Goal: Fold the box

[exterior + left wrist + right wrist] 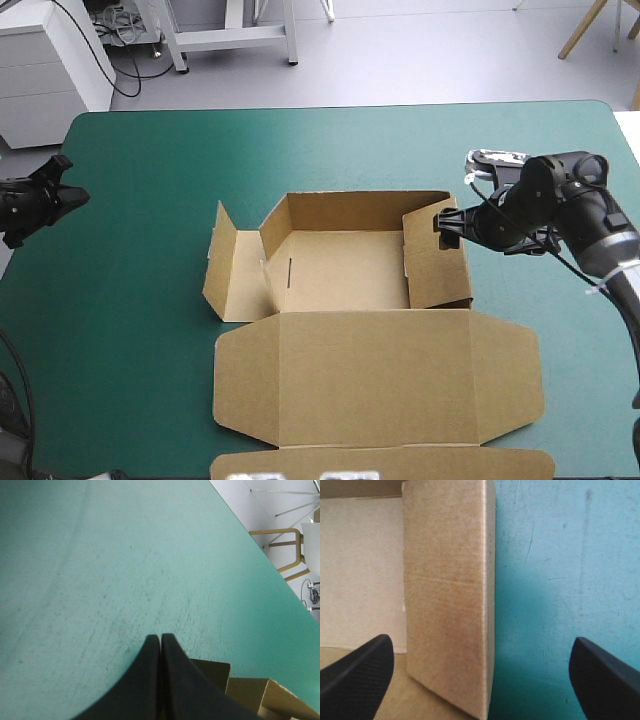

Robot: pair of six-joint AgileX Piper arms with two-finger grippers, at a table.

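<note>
The right claw (480, 645), two broad black curved fingers, stands wide open, one finger on each side of the upright right side wall (447, 605) of the brown cardboard box (340, 265). The wall rises between the fingers without being pinched and sits nearer the finger on the tray's side. The other finger hangs over the bare teal-green tabletop (555, 570). In the high view this right claw (447, 225) is at the far end of that right side wall (440, 265), with its arm coming in from the table's right edge.

The box lies in the middle of the tabletop (140, 160) as an open tray. Its back wall and right wall are raised, and its brown floor is in full view, with a short dark slit near the left side. The left side flap (228, 270) leans outward, only partly raised. The lid (375, 375) lies flat toward the near edge, with its end flap reaching that edge.

The left claw (55, 195) hovers at the table's left edge, well apart from the box. Its left claw (160, 639) fingers are pressed together in one pointed arch and hold nothing, with open teal-green cover ahead and a corner of the box (247, 692) showing beside it
</note>
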